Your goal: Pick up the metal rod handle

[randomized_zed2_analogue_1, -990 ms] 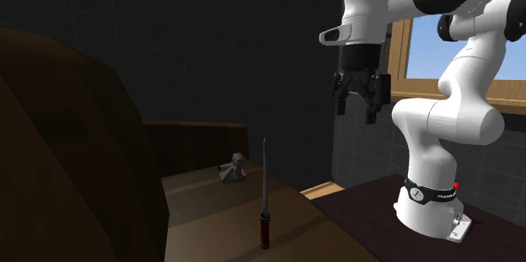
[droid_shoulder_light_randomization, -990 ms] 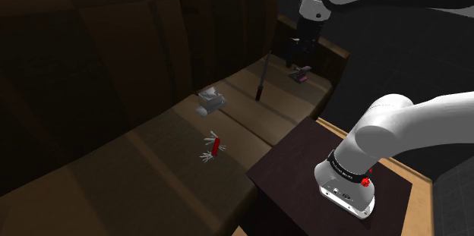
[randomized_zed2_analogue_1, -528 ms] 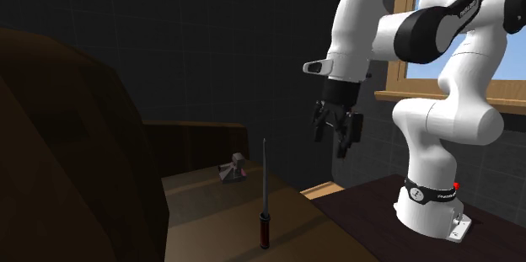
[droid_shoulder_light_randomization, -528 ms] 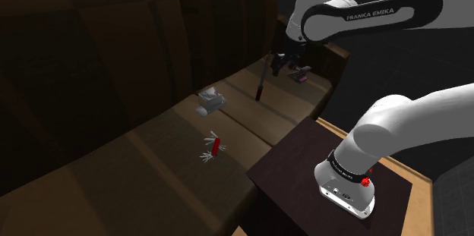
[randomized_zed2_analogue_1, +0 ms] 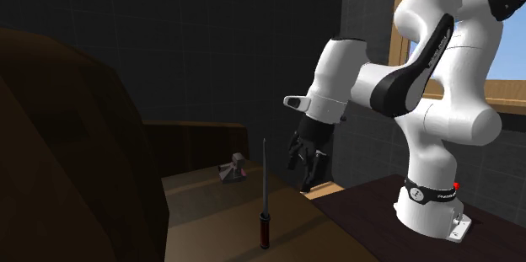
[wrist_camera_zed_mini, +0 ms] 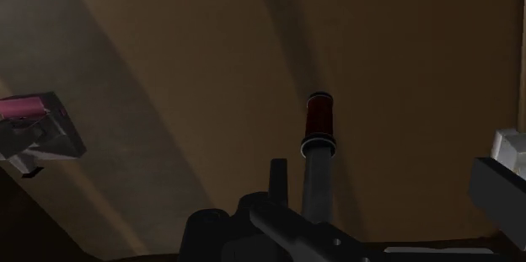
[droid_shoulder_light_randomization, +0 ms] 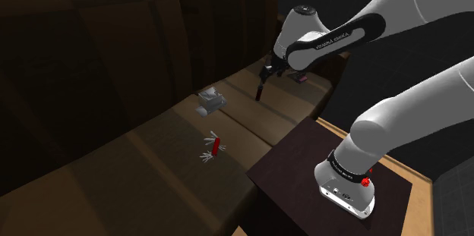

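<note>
A thin dark rod (randomized_zed2_analogue_1: pixel 264 184) with a dark red handle (randomized_zed2_analogue_1: pixel 264 235) at its foot stands upright on the brown sofa seat (droid_shoulder_light_randomization: pixel 175 140). In the shoulder view the rod (droid_shoulder_light_randomization: pixel 261 84) rises just below my black gripper (droid_shoulder_light_randomization: pixel 268 70). In the second exterior view my gripper (randomized_zed2_analogue_1: pixel 303 164) hangs open to the right of the rod's upper half, apart from it, holding nothing. In the wrist view the rod (wrist_camera_zed_mini: pixel 317 176) runs away from the hand and ends in the red handle (wrist_camera_zed_mini: pixel 319 120) on the cushion.
A small pink-topped object (droid_shoulder_light_randomization: pixel 301 76) lies on the seat beyond the rod, and a grey object (droid_shoulder_light_randomization: pixel 209 102) and a red pocket knife (droid_shoulder_light_randomization: pixel 215 146) lie nearer. The tall sofa back (droid_shoulder_light_randomization: pixel 114 45) rises behind. The dark stand (droid_shoulder_light_randomization: pixel 296 166) adjoins the seat.
The arm has swung down and over towards the rod, bringing the gripper from high above the pink-topped object to just beside the rod's upper part. The rod has not moved.
</note>
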Robot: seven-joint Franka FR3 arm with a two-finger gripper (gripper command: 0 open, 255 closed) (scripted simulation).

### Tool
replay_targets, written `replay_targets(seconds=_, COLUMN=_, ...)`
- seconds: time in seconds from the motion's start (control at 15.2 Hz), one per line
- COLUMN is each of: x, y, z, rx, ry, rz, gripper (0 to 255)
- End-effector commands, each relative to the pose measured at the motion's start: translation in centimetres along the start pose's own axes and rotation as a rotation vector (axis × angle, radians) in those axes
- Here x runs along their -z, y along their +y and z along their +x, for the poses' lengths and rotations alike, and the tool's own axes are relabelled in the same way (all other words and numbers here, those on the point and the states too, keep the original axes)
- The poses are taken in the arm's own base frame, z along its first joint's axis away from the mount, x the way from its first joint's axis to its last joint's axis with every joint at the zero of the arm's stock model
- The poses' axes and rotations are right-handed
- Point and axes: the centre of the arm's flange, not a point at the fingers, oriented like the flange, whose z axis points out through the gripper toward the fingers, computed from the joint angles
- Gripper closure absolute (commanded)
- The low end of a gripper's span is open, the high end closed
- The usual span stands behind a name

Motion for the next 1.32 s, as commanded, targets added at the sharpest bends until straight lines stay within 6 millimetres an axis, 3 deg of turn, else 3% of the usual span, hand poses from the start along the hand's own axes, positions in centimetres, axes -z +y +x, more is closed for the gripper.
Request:
replay_targets(seconds=0.0, x=-2.0, y=0.3, z=0.7, rx=-0.013, ry=0.038, rz=-0.012, gripper=0)
replay_targets(seconds=0.33, x=-7.6, y=1.0, z=2.9, rx=-0.046, ry=0.122, rz=-0.048, gripper=0)
replay_targets(seconds=0.86, x=-11.5, y=0.5, z=1.9, rx=-0.047, ry=0.123, rz=-0.049, gripper=0)
replay_targets(seconds=0.99, x=-11.5, y=0.5, z=1.9, rx=-0.047, ry=0.123, rz=-0.049, gripper=0)
replay_targets(seconds=1.06, x=-11.5, y=0.5, z=1.9, rx=-0.047, ry=0.123, rz=-0.048, gripper=255)
replay_targets(seconds=1.25, x=-11.5, y=0.4, z=1.9, rx=-0.047, ry=0.123, rz=-0.048, gripper=255)
